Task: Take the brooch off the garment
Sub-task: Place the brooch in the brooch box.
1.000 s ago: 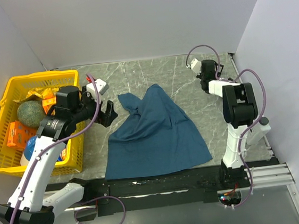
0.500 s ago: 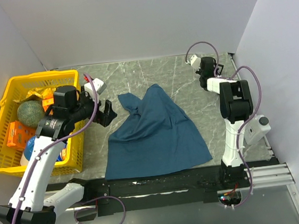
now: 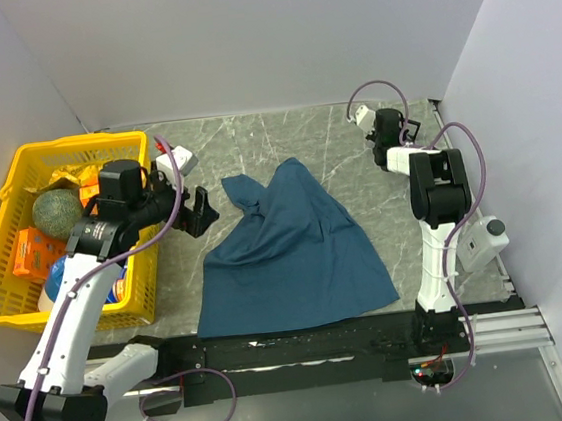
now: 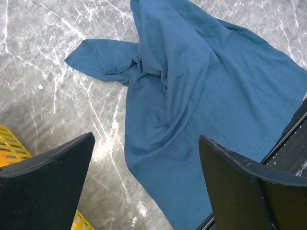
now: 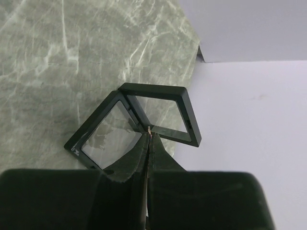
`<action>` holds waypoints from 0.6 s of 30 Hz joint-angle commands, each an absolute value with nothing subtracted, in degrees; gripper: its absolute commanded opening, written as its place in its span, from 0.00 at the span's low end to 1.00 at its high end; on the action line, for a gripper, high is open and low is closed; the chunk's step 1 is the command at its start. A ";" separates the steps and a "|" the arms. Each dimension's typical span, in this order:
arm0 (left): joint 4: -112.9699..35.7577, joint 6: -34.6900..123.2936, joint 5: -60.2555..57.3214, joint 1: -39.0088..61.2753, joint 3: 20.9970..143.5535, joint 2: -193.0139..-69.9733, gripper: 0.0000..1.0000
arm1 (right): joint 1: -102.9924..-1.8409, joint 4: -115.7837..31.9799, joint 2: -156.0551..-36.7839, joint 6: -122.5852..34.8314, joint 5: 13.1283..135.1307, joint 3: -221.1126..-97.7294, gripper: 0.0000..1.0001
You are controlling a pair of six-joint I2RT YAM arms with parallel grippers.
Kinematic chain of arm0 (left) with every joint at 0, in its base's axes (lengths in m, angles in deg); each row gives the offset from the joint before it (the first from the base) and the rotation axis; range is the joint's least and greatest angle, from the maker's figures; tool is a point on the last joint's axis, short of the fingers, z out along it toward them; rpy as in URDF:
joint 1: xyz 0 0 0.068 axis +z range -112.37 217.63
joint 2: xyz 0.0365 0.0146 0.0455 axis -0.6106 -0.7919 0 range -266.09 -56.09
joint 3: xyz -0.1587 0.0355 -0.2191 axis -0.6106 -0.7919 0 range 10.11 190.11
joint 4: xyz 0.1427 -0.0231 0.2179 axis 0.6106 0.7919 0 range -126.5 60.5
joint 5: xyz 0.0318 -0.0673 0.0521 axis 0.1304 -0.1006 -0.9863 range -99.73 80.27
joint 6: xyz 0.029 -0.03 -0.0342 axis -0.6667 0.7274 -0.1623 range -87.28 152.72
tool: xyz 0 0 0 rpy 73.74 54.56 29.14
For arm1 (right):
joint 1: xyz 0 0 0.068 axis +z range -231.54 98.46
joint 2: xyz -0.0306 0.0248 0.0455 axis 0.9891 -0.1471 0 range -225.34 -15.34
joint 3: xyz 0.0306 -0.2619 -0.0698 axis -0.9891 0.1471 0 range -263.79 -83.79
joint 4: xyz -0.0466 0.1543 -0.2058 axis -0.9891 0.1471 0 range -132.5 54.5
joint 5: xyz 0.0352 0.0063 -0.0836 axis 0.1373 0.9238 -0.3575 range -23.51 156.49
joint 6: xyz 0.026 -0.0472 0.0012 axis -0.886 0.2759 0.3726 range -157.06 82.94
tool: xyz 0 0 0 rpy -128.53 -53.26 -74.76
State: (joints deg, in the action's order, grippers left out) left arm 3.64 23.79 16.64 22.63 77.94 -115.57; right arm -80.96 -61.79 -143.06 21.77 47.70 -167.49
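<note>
Top external: one garment (image 3: 290, 245), one yellow basket (image 3: 73, 145).

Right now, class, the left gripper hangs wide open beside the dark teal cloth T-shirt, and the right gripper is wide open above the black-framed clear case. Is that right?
Not quite. The right gripper is shut, not open: the right wrist view shows its fingers pressed together above the black-framed clear case. The rest stands: the left gripper hangs wide open beside the dark teal cloth T-shirt.

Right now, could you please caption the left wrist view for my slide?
Open left hand over a rumpled teal T-shirt on marble, yellow basket at left.
</note>
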 commanded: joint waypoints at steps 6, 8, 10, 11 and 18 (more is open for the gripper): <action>2.08 23.93 19.28 23.92 78.66 -115.24 0.96 | -81.28 -63.77 -144.98 22.26 47.94 -171.33 0.00; 2.17 23.85 19.54 24.10 78.75 -115.15 0.96 | -81.28 -63.68 -145.41 22.35 47.77 -171.50 0.00; 2.17 23.85 19.98 24.36 78.75 -115.24 0.96 | -81.37 -63.42 -145.77 22.53 47.68 -171.94 0.00; 2.08 23.85 19.98 24.45 78.75 -115.15 0.96 | -81.28 -63.33 -145.94 22.53 47.68 -172.03 0.00; 2.35 24.02 21.03 25.33 78.92 -115.24 0.96 | -81.28 -63.68 -146.82 22.88 47.51 -172.20 0.00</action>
State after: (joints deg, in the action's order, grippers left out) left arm 3.64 23.82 18.98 24.60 77.94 -115.68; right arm -81.05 -61.57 -146.78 22.51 47.77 -169.94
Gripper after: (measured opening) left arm 0.961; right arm 0.013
